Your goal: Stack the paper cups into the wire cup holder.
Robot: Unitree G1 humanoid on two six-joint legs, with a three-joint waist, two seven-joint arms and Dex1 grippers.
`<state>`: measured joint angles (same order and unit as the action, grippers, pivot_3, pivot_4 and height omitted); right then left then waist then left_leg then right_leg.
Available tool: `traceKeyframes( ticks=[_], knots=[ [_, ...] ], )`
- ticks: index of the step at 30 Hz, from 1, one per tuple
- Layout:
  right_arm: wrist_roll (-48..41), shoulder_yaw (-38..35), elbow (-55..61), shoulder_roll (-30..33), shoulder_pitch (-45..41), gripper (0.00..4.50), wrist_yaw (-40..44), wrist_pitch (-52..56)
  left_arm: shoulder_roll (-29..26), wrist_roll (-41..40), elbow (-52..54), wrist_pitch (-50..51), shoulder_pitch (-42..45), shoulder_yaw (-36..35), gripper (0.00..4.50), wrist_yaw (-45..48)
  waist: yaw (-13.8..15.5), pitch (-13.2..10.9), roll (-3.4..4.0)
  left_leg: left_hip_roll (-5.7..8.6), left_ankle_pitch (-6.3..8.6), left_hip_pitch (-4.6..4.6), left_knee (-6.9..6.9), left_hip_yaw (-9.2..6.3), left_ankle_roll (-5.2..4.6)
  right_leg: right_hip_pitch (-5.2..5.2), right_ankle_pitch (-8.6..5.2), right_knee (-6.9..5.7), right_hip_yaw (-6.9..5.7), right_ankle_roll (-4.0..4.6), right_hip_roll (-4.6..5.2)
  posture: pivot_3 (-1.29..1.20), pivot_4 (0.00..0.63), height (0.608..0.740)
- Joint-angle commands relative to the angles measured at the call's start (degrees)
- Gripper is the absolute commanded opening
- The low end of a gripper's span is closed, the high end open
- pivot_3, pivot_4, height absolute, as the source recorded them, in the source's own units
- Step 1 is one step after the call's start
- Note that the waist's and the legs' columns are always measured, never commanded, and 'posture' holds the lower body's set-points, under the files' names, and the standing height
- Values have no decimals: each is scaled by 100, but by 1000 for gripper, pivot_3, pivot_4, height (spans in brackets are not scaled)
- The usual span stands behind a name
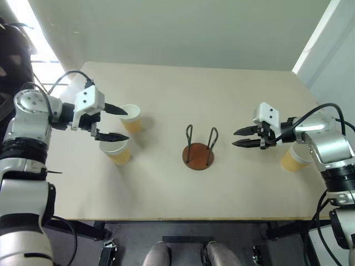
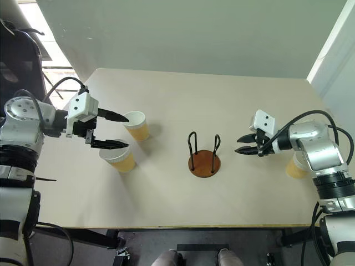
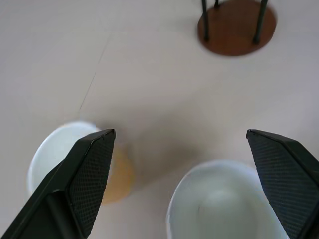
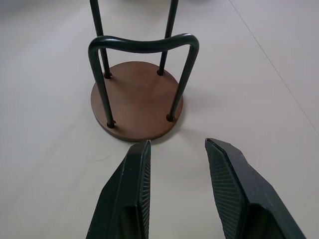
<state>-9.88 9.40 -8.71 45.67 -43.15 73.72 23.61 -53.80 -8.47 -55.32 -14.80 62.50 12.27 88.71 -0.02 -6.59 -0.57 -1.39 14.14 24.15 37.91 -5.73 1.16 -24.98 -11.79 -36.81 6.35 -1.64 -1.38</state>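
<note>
Progress: I judge nothing stacked yet; the wire cup holder stands empty and all three paper cups sit on the table, so every placement is still ahead.
Holder position: it stands near the table's middle, between my two arms and well apart from every cup.
Holder build: a round reddish-brown disc, smooth and matte like finished wood, carries two upright black wire loops, thin rods bent into rounded arches and set into holes near the disc's edge.
Far cup: the far cup stands upright on my left side, tan-yellow wall tapering downward, white inside, white rolled rim.
Near cup: the near cup stands upright just beside the far cup and looks identical; the two appear apart, not nested.
Third cup: the third cup stands at my right, partly hidden behind the right forearm.
Left gripper: the left gripper hangs over the pair of cups with its claw spread wide and empty; its black fingers show a fine cross-hatched grip texture.
Right gripper: the right gripper points at the holder from the side, claw narrow with a clear gap and holding nothing.
Table surface: pale beige, flat and matte, with a faint seam line.
Next, as I judge it: close on one left-side cup first.
</note>
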Motion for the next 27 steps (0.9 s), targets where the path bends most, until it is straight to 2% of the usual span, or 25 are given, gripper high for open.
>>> traceKeyframes(
  ticks=[1, 10, 18, 27],
  knots=[
    [-33, -100, 86, 42, -83, 1692, 8, -82, 22, 448, -382, -353, 359, -54, 4500, -163, 0, 0, 0, 0, 0, 1, 0, 0, 0, -1, 0, 1, 0, 0, 0, 0, 150, 740],
    [-47, -114, 180, 116, 12, 1692, 41, -32, 369, 1326, -1047, -1065, 1160, -56, 4500, -1089, -2, 0, 0, 0, 2, 19, 3, -1, -3, -18, 3, 2, 0, -6, 1, 0, 150, 740],
    [-59, -116, 204, 166, 24, 1692, 90, -3, 327, 2050, -1401, -1339, 1323, 214, 4500, -1214, -26, 0, 0, 0, 1, 22, -1, -1, -4, -29, 2, 1, 1, -9, 0, 0, 150, 740],
    [-17, -85, 153, 45, -200, 1692, 38, -125, 304, 2233, -1469, -1340, 1277, 140, 4500, -1179, -21, 0, 0, 0, 0, 27, 4, -1, -6, -30, 3, 0, 0, -13, 0, 0, 150, 740]
  ],
)
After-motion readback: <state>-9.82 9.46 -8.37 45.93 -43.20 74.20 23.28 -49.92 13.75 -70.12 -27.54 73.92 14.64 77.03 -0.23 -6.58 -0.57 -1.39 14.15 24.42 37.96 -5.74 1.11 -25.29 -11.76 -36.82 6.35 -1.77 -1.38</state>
